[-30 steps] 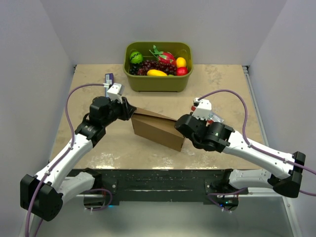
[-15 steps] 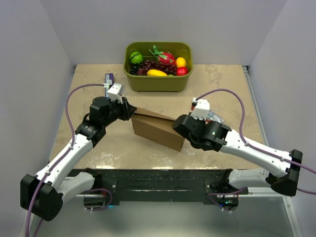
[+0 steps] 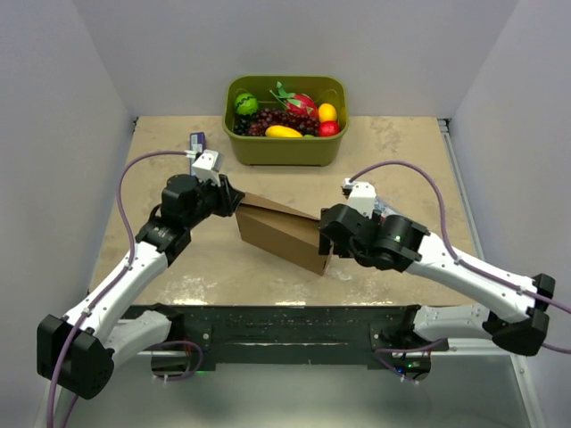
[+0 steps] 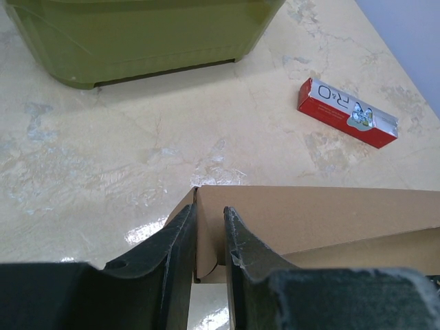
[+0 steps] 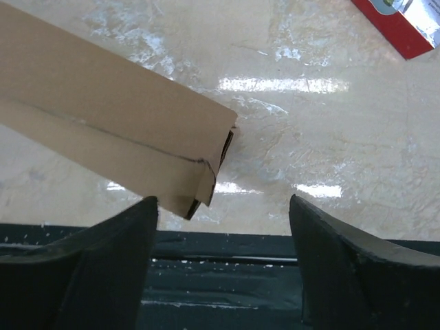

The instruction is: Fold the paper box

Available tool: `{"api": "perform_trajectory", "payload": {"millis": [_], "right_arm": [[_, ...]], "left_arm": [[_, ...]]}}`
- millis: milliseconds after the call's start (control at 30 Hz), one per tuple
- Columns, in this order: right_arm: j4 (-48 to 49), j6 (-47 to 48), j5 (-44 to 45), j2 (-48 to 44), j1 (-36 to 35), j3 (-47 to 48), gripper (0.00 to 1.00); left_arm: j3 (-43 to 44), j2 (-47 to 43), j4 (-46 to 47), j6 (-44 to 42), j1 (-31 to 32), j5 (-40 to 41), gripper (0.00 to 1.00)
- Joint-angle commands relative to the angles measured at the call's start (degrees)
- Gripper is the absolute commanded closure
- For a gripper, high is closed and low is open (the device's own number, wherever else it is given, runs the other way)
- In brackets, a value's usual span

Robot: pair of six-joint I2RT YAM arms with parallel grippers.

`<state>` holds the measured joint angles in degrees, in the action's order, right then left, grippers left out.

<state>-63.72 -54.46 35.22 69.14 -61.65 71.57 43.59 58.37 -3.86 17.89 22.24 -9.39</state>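
Note:
The paper box (image 3: 277, 234) is a brown cardboard piece, partly folded, held up at a slant above the middle of the table. My left gripper (image 3: 234, 203) is shut on its left end. In the left wrist view the end wall of the paper box (image 4: 316, 216) stands pinched between the two fingers of the left gripper (image 4: 210, 210). My right gripper (image 3: 326, 245) stands open at the box's right end. In the right wrist view the corner of the paper box (image 5: 103, 137) lies just ahead of the left finger, and nothing sits inside the right gripper (image 5: 223, 199).
An olive-green tub (image 3: 285, 147) of fruit stands at the back, close behind the box; its wall (image 4: 137, 34) fills the top of the left wrist view. A small red carton (image 4: 347, 112) lies on the table to the right (image 5: 399, 24). A black base plate (image 3: 285, 325) runs along the near edge.
My right gripper has opened wide and let go of the box's right end, and its wrist has shifted a little. The box and the left arm have stayed in place.

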Motion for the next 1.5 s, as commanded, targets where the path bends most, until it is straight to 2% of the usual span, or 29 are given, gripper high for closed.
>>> {"api": "perform_trajectory", "payload": {"millis": [0,200,467,600,800,833,867,967,1067,1200,1267,1467], "right_arm": [[3.5,3.2,-2.8,-6.6,0.1,3.2,0.17],[13.4,5.8,-0.7,-9.3,1.6,4.1,0.16],[27.0,11.0,0.8,-9.3,8.2,-1.7,0.17],[26.8,10.8,-0.2,-6.9,8.3,-2.8,0.19],[27.2,7.3,-4.8,-6.9,8.0,-7.7,0.31],[27.2,6.2,-5.3,-7.0,8.0,-9.2,0.35],[27.1,5.6,-5.9,-7.1,7.8,-9.9,0.44],[26.5,2.7,-4.8,-7.5,4.9,-11.8,0.56],[24.4,-0.8,-2.1,-7.5,2.2,-13.1,0.57],[25.4,-6.3,0.9,-8.7,-0.8,-18.5,0.64],[26.1,-9.7,3.3,-9.1,-2.4,-21.4,0.65],[21.3,-13.7,9.2,-6.8,-6.7,-20.1,0.66]], "left_arm": [[-3.0,1.0,-7.7,-1.7,-0.3,1.6,0.73],[-5.1,-1.0,-7.6,-0.4,-0.3,2.6,0.73],[-5.4,-1.5,-8.2,-0.6,-0.3,3.5,0.74],[-5.4,-1.6,-8.1,-0.5,-0.3,3.9,0.74],[-5.3,-1.1,-8.2,-0.4,-0.3,4.6,0.74],[-5.3,-0.8,-8.2,-0.3,-0.4,4.4,0.74],[-5.4,-0.8,-8.1,-0.3,-0.3,4.5,0.74],[-5.4,-0.3,-8.4,-0.1,-0.2,4.6,0.74],[-5.7,-0.1,-8.3,0.4,-0.1,4.6,0.75],[-6.8,-0.3,-7.6,1.4,0.3,5.1,0.75],[-7.0,-0.1,-8.0,1.7,0.6,6.0,0.75],[-6.9,0.8,-9.8,2.2,0.7,8.4,0.75]]}}
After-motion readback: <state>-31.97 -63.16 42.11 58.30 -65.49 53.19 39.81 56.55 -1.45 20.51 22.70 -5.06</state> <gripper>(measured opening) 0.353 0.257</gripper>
